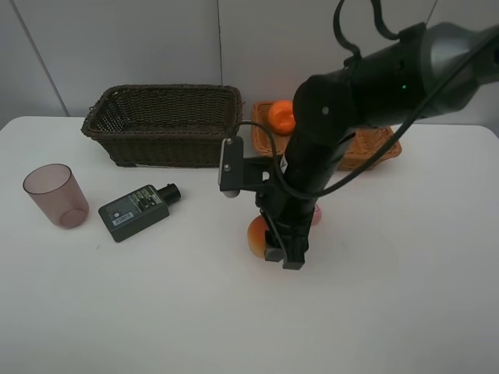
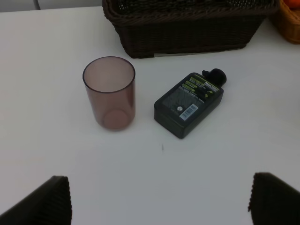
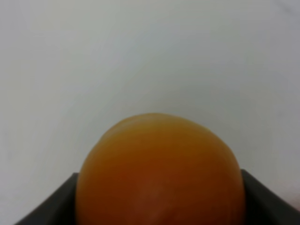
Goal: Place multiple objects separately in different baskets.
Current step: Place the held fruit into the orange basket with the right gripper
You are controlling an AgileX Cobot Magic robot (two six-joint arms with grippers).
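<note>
On the white tabletop (image 1: pixel 390 312), the dark-brown wicker basket (image 1: pixel 164 136) stands at the back. The light orange-tan basket (image 1: pixel 380 148) beside it is half hidden by the right arm and holds a tangerine (image 1: pixel 282 115). The right hand (image 1: pixel 282 257) points straight down mid-tabletop, closed on a red-orange round fruit (image 1: pixel 256 232) that bulges from between its fingers. A smooth ball held that near its edge could squirt free on the lift and roll. The arm could also knock the small pink item (image 1: pixel 315 214) just beside it. The left hand (image 2: pixel 159 201) hangs wide open, holding nothing, well short of the upright mauve cup (image 1: pixel 56 195). The flat dark-green bottle (image 1: pixel 134 212) lies label-up, its long axis diagonal and its black cap toward the dark basket. The fruit, being round, has no long axis.
</note>
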